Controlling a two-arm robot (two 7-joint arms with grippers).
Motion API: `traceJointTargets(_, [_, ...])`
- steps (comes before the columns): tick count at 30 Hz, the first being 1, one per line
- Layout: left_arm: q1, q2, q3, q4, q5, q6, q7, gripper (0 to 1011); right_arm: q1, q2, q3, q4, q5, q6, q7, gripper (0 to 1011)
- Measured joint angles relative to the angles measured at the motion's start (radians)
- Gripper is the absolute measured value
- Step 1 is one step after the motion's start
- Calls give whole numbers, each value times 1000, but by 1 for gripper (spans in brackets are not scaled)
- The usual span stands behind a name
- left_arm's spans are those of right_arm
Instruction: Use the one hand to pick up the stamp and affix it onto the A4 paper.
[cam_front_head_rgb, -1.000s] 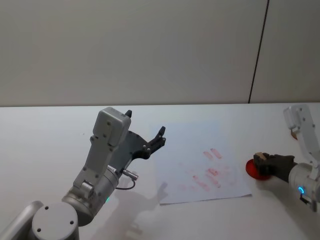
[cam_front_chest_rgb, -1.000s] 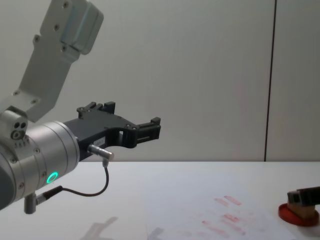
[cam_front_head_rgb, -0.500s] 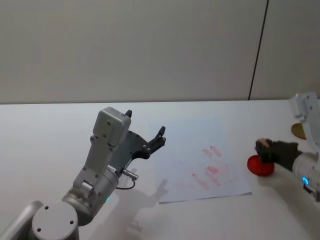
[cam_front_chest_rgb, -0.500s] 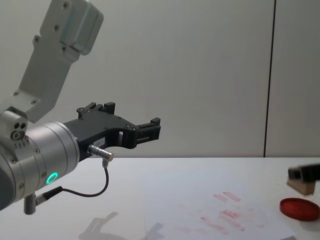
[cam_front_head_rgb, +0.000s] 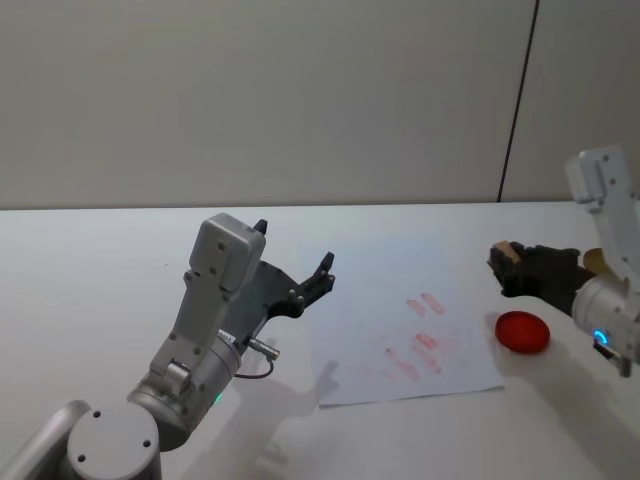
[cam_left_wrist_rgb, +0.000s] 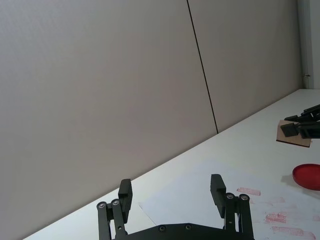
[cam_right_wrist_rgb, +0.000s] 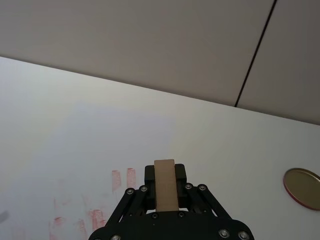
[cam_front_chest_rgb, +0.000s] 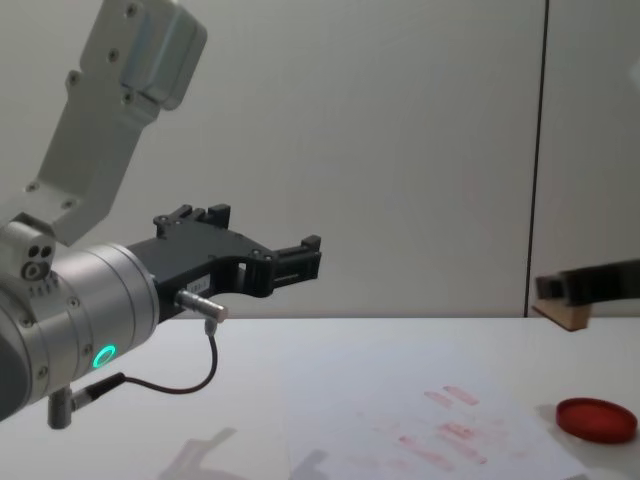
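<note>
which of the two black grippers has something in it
The right gripper: it is shut on the small tan wooden rectangular stamp, held in the air. The left gripper is open and empty.

Left arm (cam_front_head_rgb: 214, 305) parked, raised over the table's left half, green ring lit. Left gripper (cam_front_head_rgb: 291, 245) points forward, fingers spread wide. Right arm (cam_front_head_rgb: 606, 262) reaches in from the right edge, blue ring lit. Right gripper (cam_right_wrist_rgb: 165, 174) is level, clear above the table, clamped on stamp (cam_right_wrist_rgb: 165, 194).

A4 paper (cam_front_head_rgb: 400, 320) on table (cam_front_head_rgb: 90, 260); ink pad (cam_front_head_rgb: 522, 331) just right (off sheet); stamp (cam_front_head_rgb: 508, 251) above pad, in right gripper (cam_front_head_rgb: 503, 263).
</note>
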Motion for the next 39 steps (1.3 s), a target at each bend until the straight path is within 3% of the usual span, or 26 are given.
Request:
traceJointTargets(10, [0,0,0,0,0,0,0,993,35,-38,-42,59,-58,3,51,216])
traceJointTargets(22, [0,0,0,0,0,0,0,993,101,-90,-89,220,-143,3,95,216])
traceJointTargets(39, [0,0,0,0,0,0,0,993,150,-118,-107,333,-186,3,137,216])
